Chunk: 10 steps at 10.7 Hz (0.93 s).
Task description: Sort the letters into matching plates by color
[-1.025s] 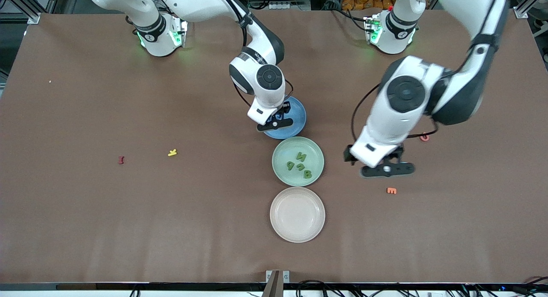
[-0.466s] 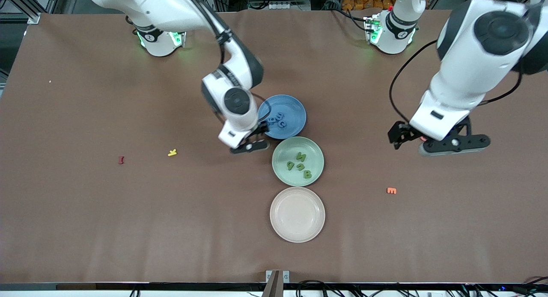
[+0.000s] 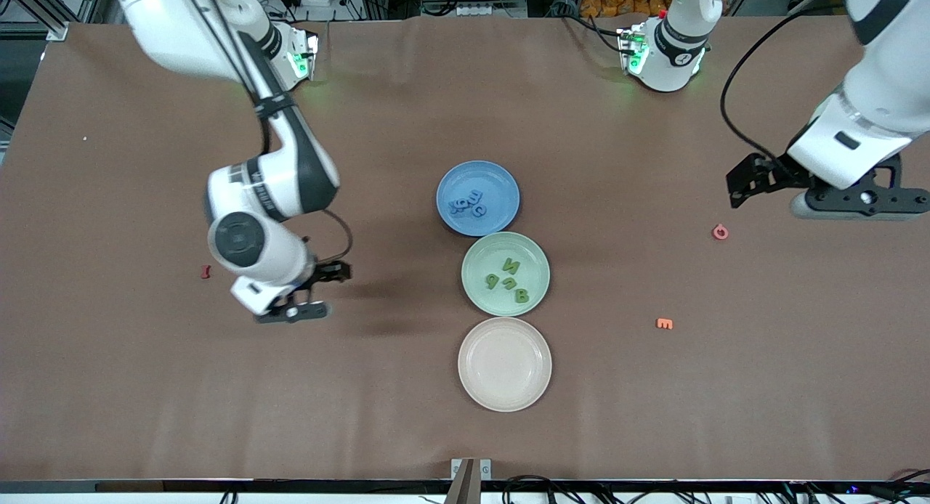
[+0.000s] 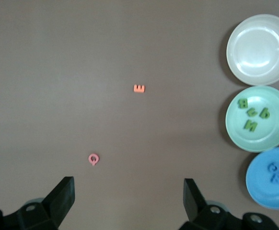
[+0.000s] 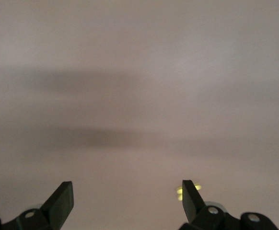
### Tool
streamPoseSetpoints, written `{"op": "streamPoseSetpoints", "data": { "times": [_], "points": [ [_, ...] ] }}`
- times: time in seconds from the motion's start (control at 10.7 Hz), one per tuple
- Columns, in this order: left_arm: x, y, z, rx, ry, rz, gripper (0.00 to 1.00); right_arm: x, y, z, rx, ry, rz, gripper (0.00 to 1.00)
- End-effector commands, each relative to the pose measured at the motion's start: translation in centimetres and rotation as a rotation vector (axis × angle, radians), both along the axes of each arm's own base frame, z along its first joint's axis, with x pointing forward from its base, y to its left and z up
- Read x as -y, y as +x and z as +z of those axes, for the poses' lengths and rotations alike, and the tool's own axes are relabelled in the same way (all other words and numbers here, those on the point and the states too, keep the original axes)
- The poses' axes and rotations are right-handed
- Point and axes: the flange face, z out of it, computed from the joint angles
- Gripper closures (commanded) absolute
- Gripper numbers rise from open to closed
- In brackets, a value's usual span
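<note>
Several blue letters (image 3: 467, 201) lie in the blue plate (image 3: 501, 192). Beside it, nearer the front camera, several green letters (image 3: 508, 279) lie in the mint green plate (image 3: 474, 268). The left wrist view shows the green plate (image 4: 278, 129), its green letters (image 4: 251, 114) and the blue plate (image 4: 264, 194) too. My right gripper (image 3: 294, 311) hangs open and empty over bare table toward the right arm's end; in its wrist view the right gripper (image 5: 127, 187) holds nothing. My left gripper (image 3: 861, 199) is open and empty toward the left arm's end, and the left gripper (image 4: 128, 184) has only table between its fingers.
An empty cream-white plate (image 3: 505, 364) sits nearest the front camera. A pink piece (image 3: 720, 232) and an orange E (image 3: 664, 323) lie near the left arm's end. A red piece (image 3: 205, 271) lies by the right arm. A yellow piece (image 5: 179, 192) peeks from behind one right finger.
The right gripper opened over the blue plate, then swung away toward the right arm's end. The left arm pulled back from beside the green plate toward its own end of the table.
</note>
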Motion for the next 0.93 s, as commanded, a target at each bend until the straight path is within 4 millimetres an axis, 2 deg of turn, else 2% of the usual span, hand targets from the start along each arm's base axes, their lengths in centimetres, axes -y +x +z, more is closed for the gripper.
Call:
{"op": "streamPoseSetpoints", "data": {
  "times": [0.0, 0.19, 0.37, 0.56, 0.75, 0.84],
  "points": [
    [-2.4, -1.3, 0.9, -0.027, -0.019, -0.007, 0.0, 8.8, 2.5, 2.9, 0.03, -0.002, -0.046, 0.0],
    [-4.8, -0.9, 0.9, -0.025, -0.03, 0.039, 0.0, 15.2, 3.6, 5.1, 0.064, -0.016, -0.048, 0.0],
    [-4.5, -1.1, 1.2, -0.022, -0.028, 0.03, 0.0, 20.0, 3.3, 8.4, 0.081, -0.023, -0.043, 0.0],
    [-5.1, -1.3, 1.9, -0.001, -0.03, 0.032, 0.0, 23.2, 1.9, 12.5, 0.078, -0.049, -0.058, 0.0],
    [-5.5, -1.6, 3.3, 0.062, -0.033, 0.033, 0.0, 24.2, 0.0, 16.7, 0.064, -0.08, -0.061, 0.0],
    [-5.6, -1.7, 3.7, 0.076, -0.033, 0.036, 0.0, 24.6, -0.6, 19.6, 0.055, -0.114, -0.057, 0.0]
  ]
}}
